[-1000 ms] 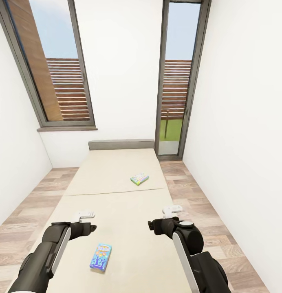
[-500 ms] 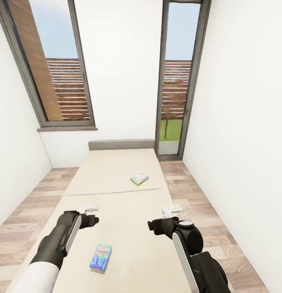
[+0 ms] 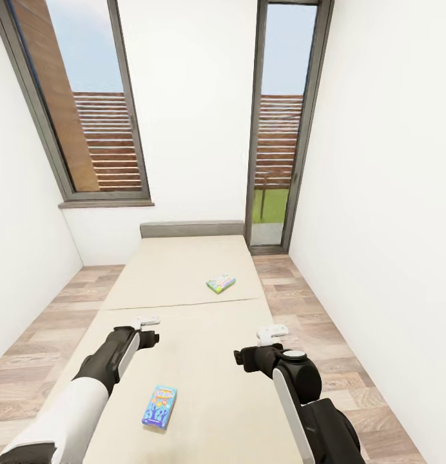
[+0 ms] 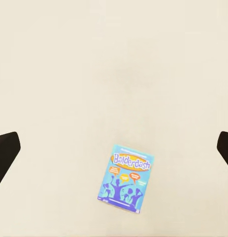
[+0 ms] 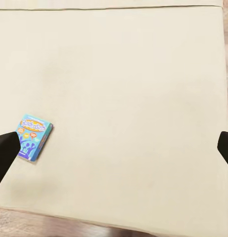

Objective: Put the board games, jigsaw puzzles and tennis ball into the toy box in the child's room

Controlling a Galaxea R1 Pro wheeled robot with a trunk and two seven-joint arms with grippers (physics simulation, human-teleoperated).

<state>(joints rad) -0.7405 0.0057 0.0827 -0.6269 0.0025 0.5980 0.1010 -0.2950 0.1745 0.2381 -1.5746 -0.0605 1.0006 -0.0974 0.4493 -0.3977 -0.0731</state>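
Observation:
Two board games lie on the bed (image 3: 171, 274), a beige mattress in a grey frame. A blue Balderdash box (image 3: 160, 407) rests near the foot, between my arms. A white-green box (image 3: 220, 283) sits farther up, right of centre. My left gripper (image 3: 151, 336) hovers over the mattress beyond the blue box (image 4: 127, 177), its fingers (image 4: 5, 153) spread wide and empty. My right gripper (image 3: 240, 356) is open over the mattress too, with the blue box (image 5: 33, 136) off to one side near one fingertip (image 5: 5, 150). The table, toy box, jigsaw puzzles and tennis ball are out of view.
White walls close in on both sides of the bed, with narrow strips of wood-plank floor (image 3: 313, 309) beside it. A large window (image 3: 87, 109) and a tall glass door (image 3: 281, 129) stand behind the grey headboard (image 3: 191, 229).
My left arm has stretched forward over the bed and swung slightly rightward, carrying its gripper farther past the blue box. The right arm and both boxes have stayed put.

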